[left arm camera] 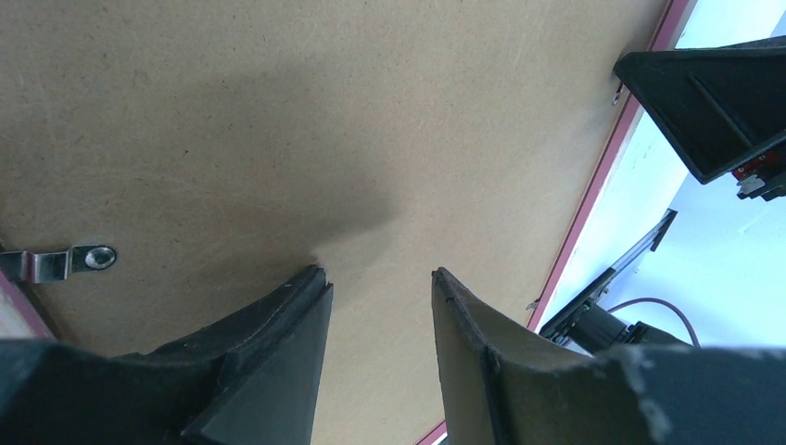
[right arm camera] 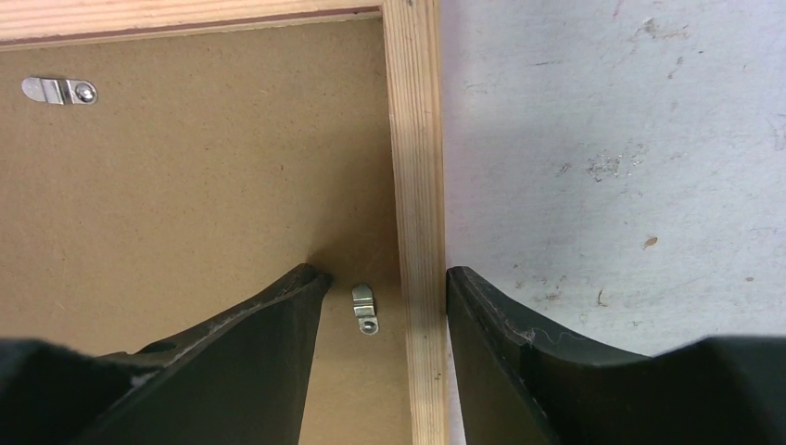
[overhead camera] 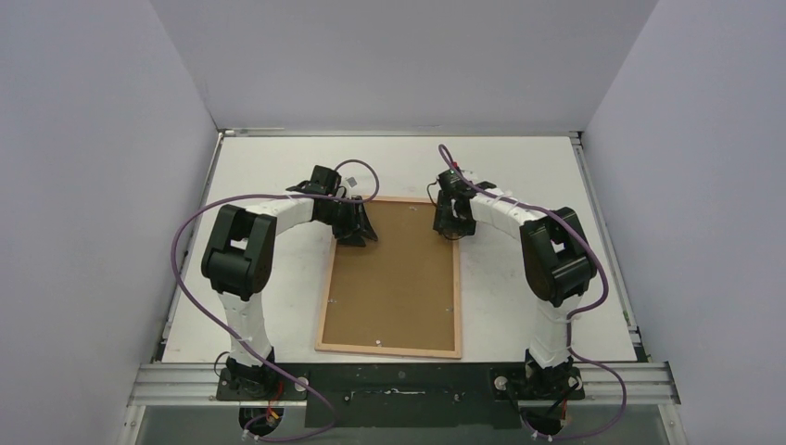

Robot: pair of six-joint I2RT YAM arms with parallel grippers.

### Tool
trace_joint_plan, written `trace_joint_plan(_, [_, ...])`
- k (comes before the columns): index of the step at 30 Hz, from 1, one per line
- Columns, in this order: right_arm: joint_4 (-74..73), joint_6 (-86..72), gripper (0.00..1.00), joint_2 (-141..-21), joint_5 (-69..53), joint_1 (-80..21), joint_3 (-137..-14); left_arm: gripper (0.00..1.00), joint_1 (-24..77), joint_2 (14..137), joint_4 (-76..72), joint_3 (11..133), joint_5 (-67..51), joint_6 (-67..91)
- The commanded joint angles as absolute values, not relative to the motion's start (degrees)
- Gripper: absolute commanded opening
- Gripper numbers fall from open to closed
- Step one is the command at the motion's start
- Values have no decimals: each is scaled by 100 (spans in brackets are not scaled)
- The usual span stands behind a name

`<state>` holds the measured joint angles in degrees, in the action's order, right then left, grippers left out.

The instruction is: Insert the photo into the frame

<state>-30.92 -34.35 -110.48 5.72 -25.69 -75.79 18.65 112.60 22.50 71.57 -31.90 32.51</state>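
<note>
white tabletop (overhead camera: pixel 519 167), grey walls. thin pale-wood rectangular frame (overhead camera: pixel 389 351) lies face down at centre, brown fibreboard backing (overhead camera: pixel 394 278) inside. photo not visible. l gripper (left arm camera: pixel 378 273) at 11 o'clock corner, jaws apart, empty. r gripper (right arm camera: pixel 387 272) at 1 o'clock straddles rail, unclamped. frame prob light, stiff; grip by rail.

The top camera looks down from six o'clock; both wrist cameras sit close over the same pale wooden rectangular frame (overhead camera: pixel 387 350).
</note>
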Motion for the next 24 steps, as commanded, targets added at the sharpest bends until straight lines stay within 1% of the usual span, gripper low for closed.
trace_joint_plan(1, [-2953, -3454, 51, -10984, 422, -2555, -7405, 43, 1872, 11415, 2477, 7308, -3019, 3120])
trace_joint_plan(7, [-3042, -3494, 48, -10912, 431, -2540, -7324, 42, 1872, 11424, 2494, 7319, -3008, 3128])
trace_joint_plan(11, [-3041, -3507, 53, -10735, 422, -2540, -7207, 42, 1872, 11435, 2514, 7325, -2999, 3125])
trace_joint_plan(17, [-3083, -3485, 54, -10622, 395, -2531, -7145, 42, 1872, 11470, 2503, 7331, -3006, 3147])
trace_joint_plan(20, [-3092, -3483, 53, -10596, 387, -2531, -7100, 42, 1872, 11478, 2505, 7330, -3006, 3155])
trace_joint_plan(24, [-3101, -3509, 49, -10553, 421, -2519, -7041, 42, 1872, 11478, 2505, 7329, -3012, 3164])
